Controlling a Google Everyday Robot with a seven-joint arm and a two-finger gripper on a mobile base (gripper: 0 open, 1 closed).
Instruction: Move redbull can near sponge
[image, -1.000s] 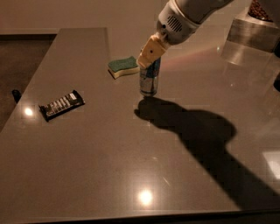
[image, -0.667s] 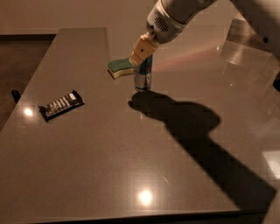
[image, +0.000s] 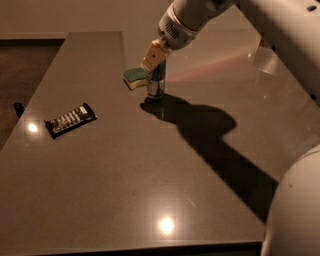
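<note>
The gripper (image: 156, 56) reaches down from the upper right, its fingers (image: 152, 54) closed on the top of the can (image: 156, 86). The can stands upright on the tabletop (image: 150, 175) just beside the sponge (image: 134, 76). Placing looks nearly done. It would be best to settle the can flat, let go gently, then lift straight up so neither can nor sponge gets nudged. The snack bar (image: 70, 119) lies well apart.

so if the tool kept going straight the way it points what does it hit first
The tool grips the top of the redbull can, pointing down-left. It meets the can first, then likely the table beside the sponge; depth is unclear.
</note>
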